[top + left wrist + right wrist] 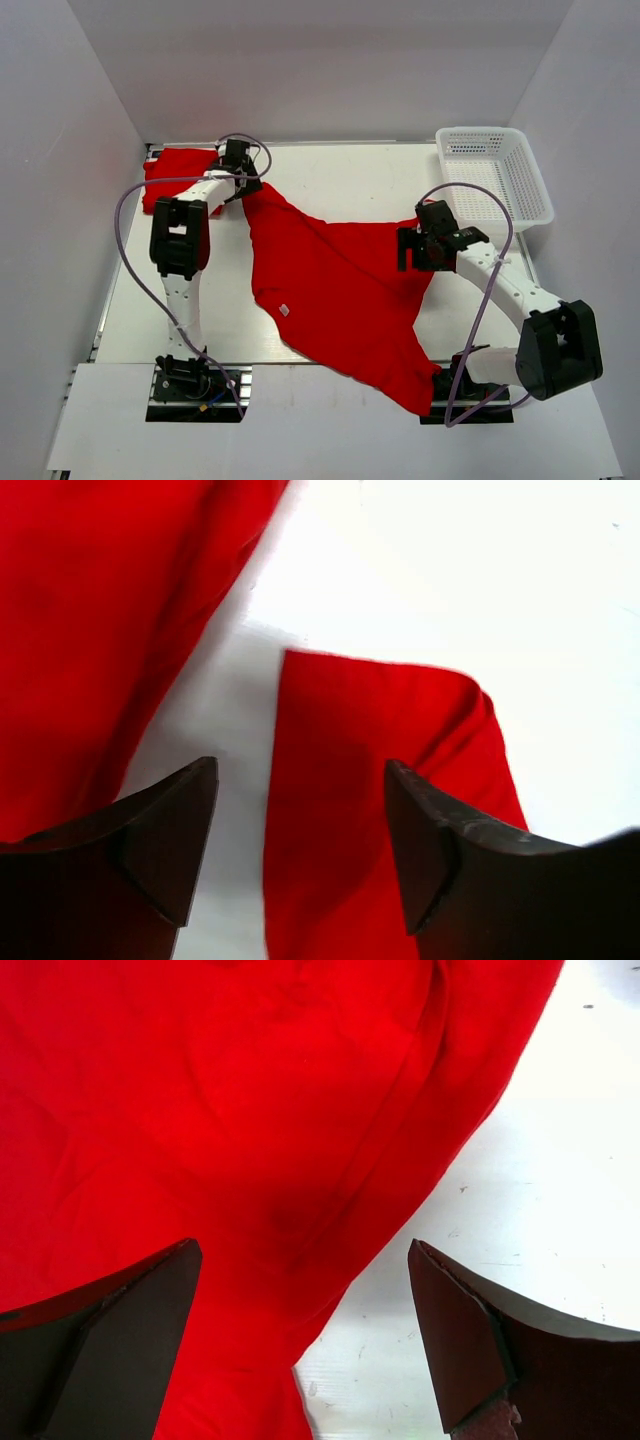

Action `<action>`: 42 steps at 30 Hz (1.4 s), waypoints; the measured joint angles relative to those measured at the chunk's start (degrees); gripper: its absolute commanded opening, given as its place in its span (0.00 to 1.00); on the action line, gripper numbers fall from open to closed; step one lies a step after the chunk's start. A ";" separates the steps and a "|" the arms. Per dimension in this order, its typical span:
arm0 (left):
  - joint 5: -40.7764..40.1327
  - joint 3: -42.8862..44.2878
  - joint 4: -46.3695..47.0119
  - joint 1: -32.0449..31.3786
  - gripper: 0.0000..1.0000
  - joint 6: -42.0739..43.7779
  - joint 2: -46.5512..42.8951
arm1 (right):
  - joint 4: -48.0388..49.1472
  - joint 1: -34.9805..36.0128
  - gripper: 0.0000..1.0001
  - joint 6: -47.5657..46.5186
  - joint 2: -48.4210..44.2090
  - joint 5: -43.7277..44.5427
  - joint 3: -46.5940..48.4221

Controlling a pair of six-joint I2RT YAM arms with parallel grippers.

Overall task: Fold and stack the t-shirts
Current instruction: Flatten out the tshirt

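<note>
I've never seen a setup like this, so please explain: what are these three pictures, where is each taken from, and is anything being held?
Two robot arms are bolted at the near edge of a white table. One picture looks down from above; the other two come from a camera on each wrist, with its dark fingers in view. The spread t-shirt, red and rumpled, lies in the middle; the folded t-shirt sits at the far left corner; a white basket stands far right. The left gripper and right gripper hang open over red cloth, holding nothing.
</note>
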 measured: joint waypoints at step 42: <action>-4.55 -9.35 14.25 -0.48 0.00 3.67 0.15 | 1.79 2.05 0.69 -1.55 5.18 -13.16 -5.38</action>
